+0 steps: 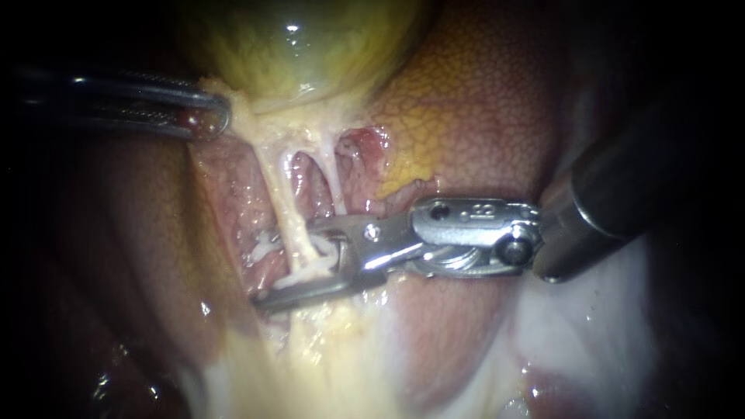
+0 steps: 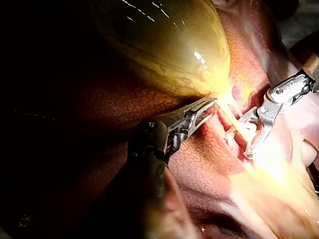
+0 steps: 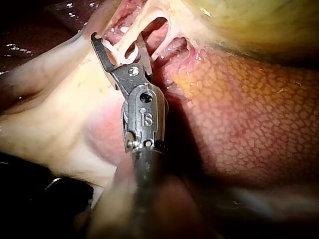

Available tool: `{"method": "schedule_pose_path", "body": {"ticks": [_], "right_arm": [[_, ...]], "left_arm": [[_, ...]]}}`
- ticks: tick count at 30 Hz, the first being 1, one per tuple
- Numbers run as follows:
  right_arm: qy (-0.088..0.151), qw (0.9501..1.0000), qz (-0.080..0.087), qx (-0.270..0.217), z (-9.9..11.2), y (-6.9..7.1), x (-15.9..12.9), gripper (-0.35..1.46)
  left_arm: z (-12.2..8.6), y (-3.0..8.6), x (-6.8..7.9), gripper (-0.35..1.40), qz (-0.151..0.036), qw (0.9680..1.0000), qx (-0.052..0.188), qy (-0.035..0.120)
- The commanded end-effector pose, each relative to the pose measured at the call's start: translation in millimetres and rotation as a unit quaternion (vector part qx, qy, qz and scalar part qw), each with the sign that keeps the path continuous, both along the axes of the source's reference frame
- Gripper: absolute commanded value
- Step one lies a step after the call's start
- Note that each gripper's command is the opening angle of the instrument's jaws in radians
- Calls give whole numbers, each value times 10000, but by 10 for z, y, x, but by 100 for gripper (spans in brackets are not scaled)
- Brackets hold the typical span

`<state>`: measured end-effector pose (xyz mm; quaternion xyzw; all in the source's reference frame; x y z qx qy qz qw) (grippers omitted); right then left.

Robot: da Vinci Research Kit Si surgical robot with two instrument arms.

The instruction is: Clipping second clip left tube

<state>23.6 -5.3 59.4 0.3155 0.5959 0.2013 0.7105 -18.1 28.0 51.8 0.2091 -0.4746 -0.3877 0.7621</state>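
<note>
The left tube [image 1: 283, 202] runs pale and thin down from the gallbladder [image 1: 295, 46]. The right tube [image 1: 332, 174] runs close beside it. My right instrument [image 1: 291, 264] comes in from the right, and its jaws stand open astride the lower part of the left tube. The tube lies in the gap between them; the right wrist view shows the same straddle [image 3: 119, 47]. My left instrument [image 1: 217, 116] comes in from the left and is shut on the pale tissue at the gallbladder's neck, also seen in the left wrist view [image 2: 207, 108].
Mottled red-yellow liver [image 1: 473, 116] lies right of the tubes and behind the right instrument's shaft. Pale fatty tissue [image 1: 326, 349] spreads below the jaws. A small white patch [image 1: 262, 248] sits beside the left tube; I cannot tell what it is.
</note>
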Motion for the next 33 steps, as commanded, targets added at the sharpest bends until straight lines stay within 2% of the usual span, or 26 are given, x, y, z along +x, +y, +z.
{"method": "schedule_pose_path", "body": {"ticks": [1,3,7,9,13,15,18,22,29,33], "right_arm": [[110,9999,-35,16,1,-1,1,49],[395,9991,-171,45,2,-1,2,49],[921,9944,-325,413,4,1,6,49],[1224,9892,-462,656,6,2,5,48],[1572,9807,-756,888,6,1,4,45],[1730,9765,-796,1012,4,0,3,45],[1853,9730,-858,1080,0,0,2,44],[1913,9708,-936,1103,-6,-2,2,42],[1935,9699,-956,1130,-17,-2,1,34],[1948,9693,-974,1141,-19,0,-1,19]], "left_arm": [[0,0,0,-35,1,10000,-1,0],[0,0,0,-35,1,10000,0,-1],[0,0,0,-35,1,10000,0,-1],[0,0,0,-35,1,10000,0,-1],[0,0,0,-35,1,10000,0,-1],[0,0,0,-35,1,10000,0,-1],[0,0,0,-35,1,10000,0,0],[0,0,0,-35,0,10000,0,0],[0,0,0,-35,1,10000,0,0],[0,0,0,-35,1,10000,0,0]]}}
